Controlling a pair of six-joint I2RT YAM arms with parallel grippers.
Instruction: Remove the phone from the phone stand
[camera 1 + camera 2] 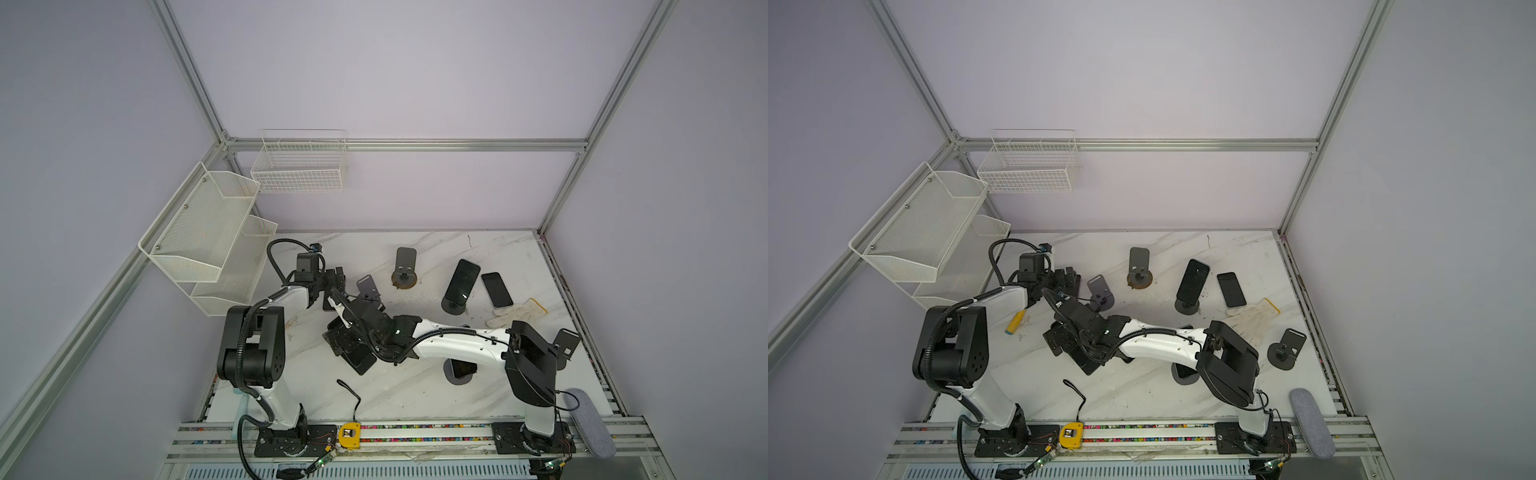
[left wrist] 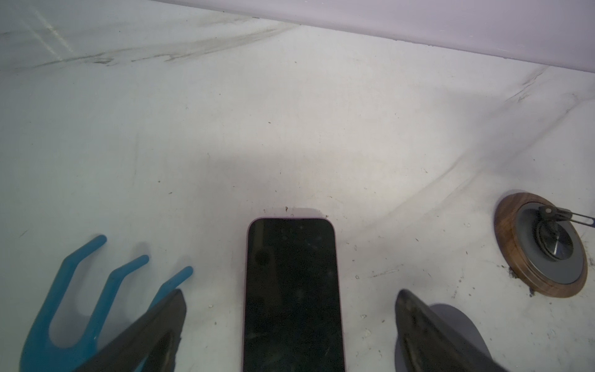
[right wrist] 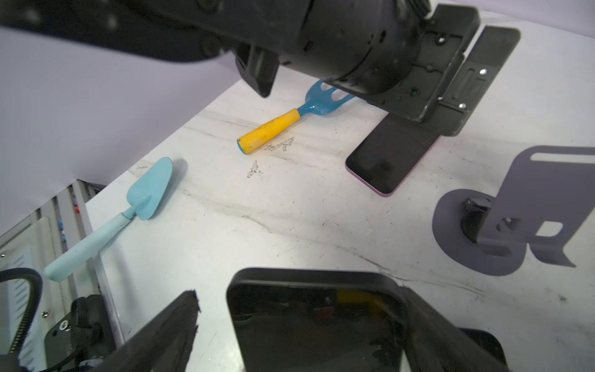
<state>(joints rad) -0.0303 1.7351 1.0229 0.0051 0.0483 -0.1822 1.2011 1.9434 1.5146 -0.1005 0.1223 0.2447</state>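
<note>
Right hand point(image 3: 301, 293), fingers point(image 3: 167, 328) apart, brackets a black slab phone point(image 3: 315, 328) near the marble tabletop's point(image 3: 289, 225) middle. Left hand point(image 2: 289, 293), likewise apart, straddles a pink-edged phone point(image 2: 291, 322) lying flat beside a grey metal stand point(image 3: 547, 186).

The white marble-look table point(image 2: 289, 128) bore thin grey veins and dark specks. The flat black-glass phone point(image 2: 291, 290) had a pinkish-purple rim. The deep-blue three-pronged plastic rake point(image 3: 273, 127) had a yellow handle capped in blue; the plastic trowel point(image 3: 128, 209) was pale blue. The bent sheet-metal phone stand point(image 3: 531, 206) was matte grey. A round stand base point(image 2: 541, 244) showed a brown wood-grain ring around grey metal. Past the table's six o'clock edge, the tape measure point(image 1: 349, 435) was yellow and black; toward three o'clock, the off-white fabric glove point(image 1: 505, 316) had a yellow cuff.
</note>
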